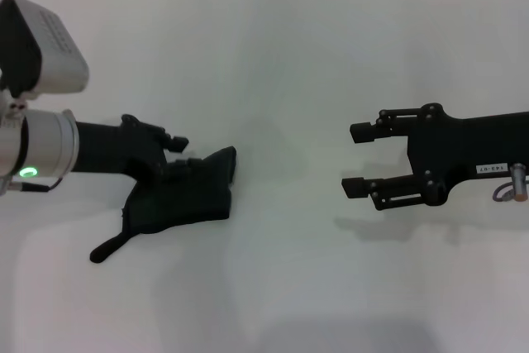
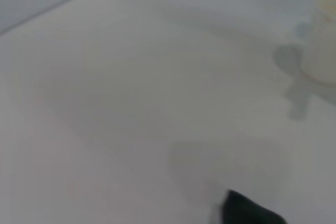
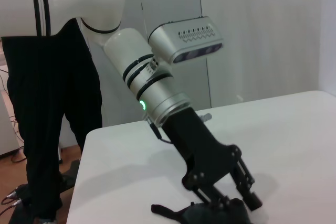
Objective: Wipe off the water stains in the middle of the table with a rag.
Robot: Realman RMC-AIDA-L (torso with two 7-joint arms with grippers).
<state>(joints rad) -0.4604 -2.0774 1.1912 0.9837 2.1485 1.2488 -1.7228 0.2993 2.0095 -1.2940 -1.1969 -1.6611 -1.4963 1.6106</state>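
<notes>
The dark rag [image 1: 186,202] lies left of the middle of the white table [image 1: 281,47], its thin tail pointing to the front left. My left gripper [image 1: 183,157] is down on the rag's far edge and partly open, still opening. The right wrist view shows the same, left gripper [image 3: 228,207] pressed into the rag [image 3: 210,216]. My right gripper [image 1: 357,159] hovers open at the right, well clear of the rag, with nothing between its fingers. No water stains show in any view. A dark corner of the rag [image 2: 247,212] shows in the left wrist view.
A blurred whitish cup [image 2: 321,40] stands on the table in the left wrist view. A person in dark clothes [image 3: 47,103] stands beyond the table's edge [image 3: 89,145], behind my left arm. Bare tabletop lies between the two grippers.
</notes>
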